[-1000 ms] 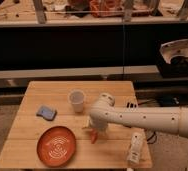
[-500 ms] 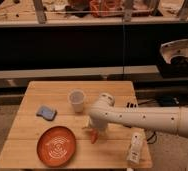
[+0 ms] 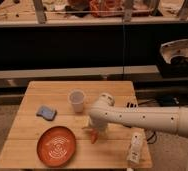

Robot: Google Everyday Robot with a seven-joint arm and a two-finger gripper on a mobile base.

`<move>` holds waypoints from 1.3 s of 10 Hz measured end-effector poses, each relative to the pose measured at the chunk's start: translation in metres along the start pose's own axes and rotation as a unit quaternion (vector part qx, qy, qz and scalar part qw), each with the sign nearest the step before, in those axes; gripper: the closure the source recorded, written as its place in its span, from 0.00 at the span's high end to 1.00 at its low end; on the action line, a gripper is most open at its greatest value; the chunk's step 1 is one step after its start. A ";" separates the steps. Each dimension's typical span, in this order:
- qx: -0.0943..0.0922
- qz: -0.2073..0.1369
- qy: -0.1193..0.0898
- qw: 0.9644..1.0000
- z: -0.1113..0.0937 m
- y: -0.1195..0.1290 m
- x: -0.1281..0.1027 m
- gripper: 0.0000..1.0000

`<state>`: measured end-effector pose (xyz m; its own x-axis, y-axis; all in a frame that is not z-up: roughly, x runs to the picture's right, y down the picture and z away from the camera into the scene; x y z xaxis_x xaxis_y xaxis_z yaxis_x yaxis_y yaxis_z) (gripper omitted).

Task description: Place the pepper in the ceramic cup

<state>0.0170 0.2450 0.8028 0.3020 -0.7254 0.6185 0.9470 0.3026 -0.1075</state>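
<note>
The pepper point(image 3: 93, 137) is a small orange tapered thing lying on the wooden table point(image 3: 37, 92), right of the middle and toward the front. My gripper point(image 3: 93, 131) hangs at the end of the white arm directly over it, pointing down with its tips at the pepper, open. The arm hides the pepper's upper part. The ceramic cup point(image 3: 77, 100), pale and without a handle, stands upright behind and to the left of the gripper, about a cup's height away from it.
A round orange plate point(image 3: 57, 146) lies at the front left of the table. A blue sponge point(image 3: 46, 112) sits left of the cup. A white bottle-like object point(image 3: 135, 148) lies near the front right edge. Behind the table runs a dark counter front.
</note>
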 end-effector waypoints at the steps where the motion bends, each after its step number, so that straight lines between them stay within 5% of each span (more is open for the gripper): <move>1: 0.000 0.001 0.000 1.000 0.000 0.000 0.000 0.80; 11: 0.001 0.006 -0.001 1.000 0.002 -0.003 0.001 0.73; 13: 0.001 0.007 -0.001 1.000 0.002 -0.004 0.000 0.80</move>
<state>0.0132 0.2451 0.8053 0.3152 -0.7197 0.6186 0.9424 0.3144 -0.1144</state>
